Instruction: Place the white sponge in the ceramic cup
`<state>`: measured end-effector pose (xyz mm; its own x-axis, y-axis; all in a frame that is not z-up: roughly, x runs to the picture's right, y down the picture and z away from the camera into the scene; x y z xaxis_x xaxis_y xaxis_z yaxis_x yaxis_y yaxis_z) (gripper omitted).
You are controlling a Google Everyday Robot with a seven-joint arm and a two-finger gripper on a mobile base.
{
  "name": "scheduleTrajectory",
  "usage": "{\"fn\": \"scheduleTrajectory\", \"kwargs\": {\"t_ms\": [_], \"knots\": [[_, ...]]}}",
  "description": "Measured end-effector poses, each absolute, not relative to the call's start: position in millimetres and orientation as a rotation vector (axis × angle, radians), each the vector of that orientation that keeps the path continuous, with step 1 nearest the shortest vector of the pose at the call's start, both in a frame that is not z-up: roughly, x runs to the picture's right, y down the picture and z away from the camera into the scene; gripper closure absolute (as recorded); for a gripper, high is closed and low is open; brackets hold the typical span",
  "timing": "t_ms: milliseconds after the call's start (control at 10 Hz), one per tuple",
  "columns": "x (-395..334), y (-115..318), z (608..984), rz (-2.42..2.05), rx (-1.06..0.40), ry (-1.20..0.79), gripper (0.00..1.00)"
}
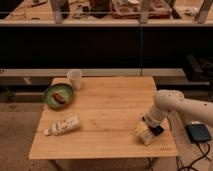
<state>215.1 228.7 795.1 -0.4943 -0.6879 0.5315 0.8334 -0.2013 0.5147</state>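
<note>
At the near right corner of the wooden surface (105,107), the hand (150,125), low at the end of the white arm (172,102). Cannot tell whether spread, together or clamped on anything. Just on the near side of it, a little toward the middle of the surface, the white sponge (141,135), lying flat, touching the hand or just off it; cannot say which. Right beside the hand on the outer side, a black phone (157,129), partly covered by the wrist.

Judged as the grasp step: reaching for or closing on the sponge, nothing lifted yet by the look of it. Calls next for a firm pinch on the soft block alone, without catching the phone, then a lift clear of the surface and a long carry. Far from the hand, diagonally across at the back corner, the ceramic cup (75,78), upright. Also well away from the hand on that side: a white patterned bottle (62,125) on its side, and a green bowl (58,95) just beside the cup. Needs a release squarely above the narrow mouth.
</note>
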Motion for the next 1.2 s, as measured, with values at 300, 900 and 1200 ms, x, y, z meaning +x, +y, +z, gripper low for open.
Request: {"fn": "scheduleTrajectory", "kwargs": {"t_ms": [300,900,1200], "knots": [[211,239,798,-1.878,-0.207,-0.957,0.20],[251,210,791,-1.811,-0.215,-0.809,0.20],[257,194,768,-1.786,-0.169,-0.821,0.20]]}}
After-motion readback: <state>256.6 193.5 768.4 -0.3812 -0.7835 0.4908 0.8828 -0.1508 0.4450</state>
